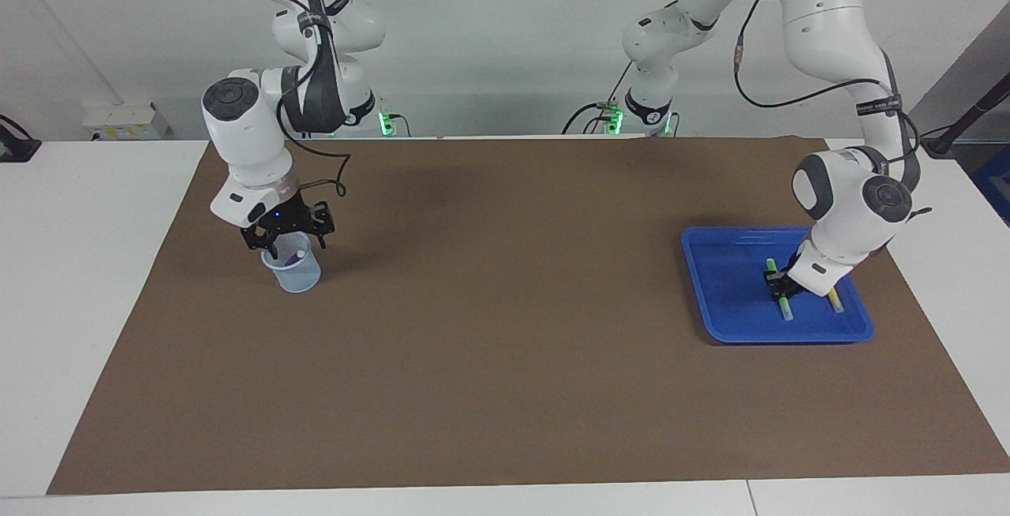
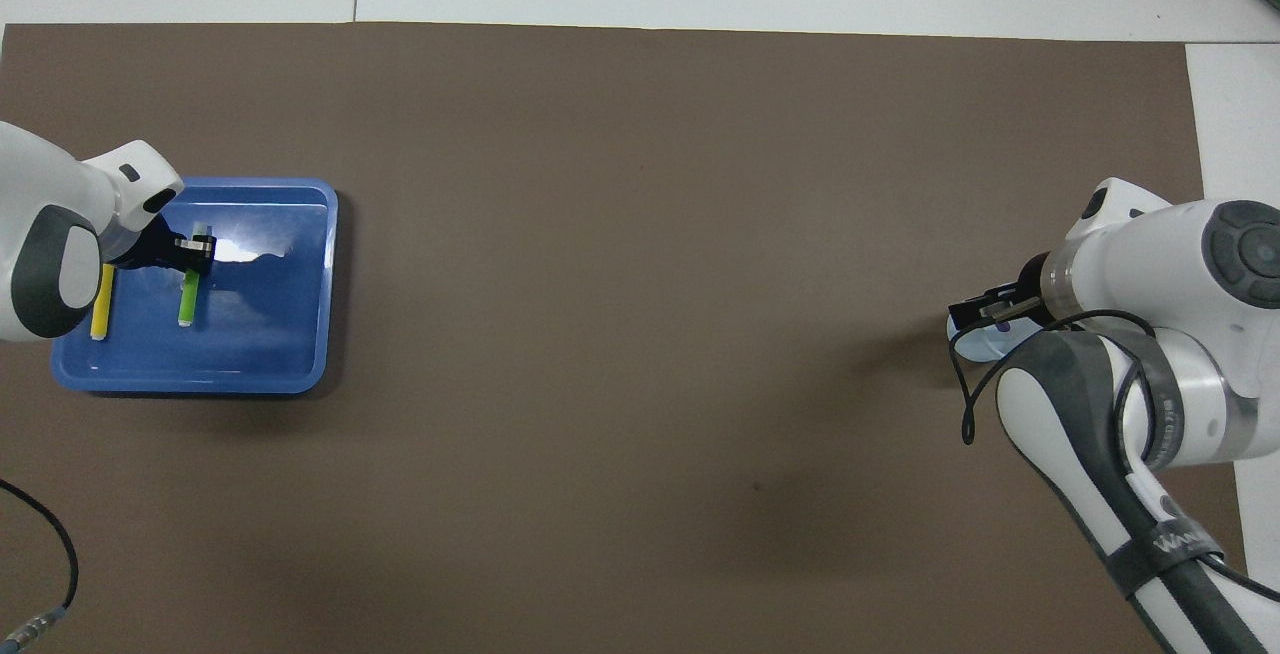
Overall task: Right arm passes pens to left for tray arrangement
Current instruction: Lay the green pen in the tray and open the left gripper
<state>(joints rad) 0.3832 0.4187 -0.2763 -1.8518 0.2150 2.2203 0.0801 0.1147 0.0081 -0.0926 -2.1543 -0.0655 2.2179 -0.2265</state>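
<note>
Green pen [image 1: 777, 287] lies in the blue tray [image 1: 726, 295] at the left arm's end of the tabletop [image 1: 505, 342], left pincer [image 1: 779, 289] clamped on it, yellow pen [image 1: 835, 301] alongside at its three o'clock in the facing view. Right pincer [image 1: 288, 241] spread wide over the pale cup [image 1: 293, 273], purple pen [image 1: 298, 256] inside.

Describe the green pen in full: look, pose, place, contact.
The green pen is a slim, bright green marker with a pale cap end, plastic by its look. It lies flat on the floor of the blue tray, lengthwise toward and away from the robots, alongside the yellow pen without touching it. The left gripper is down on it, shut around its middle, covering part of the barrel.
</note>
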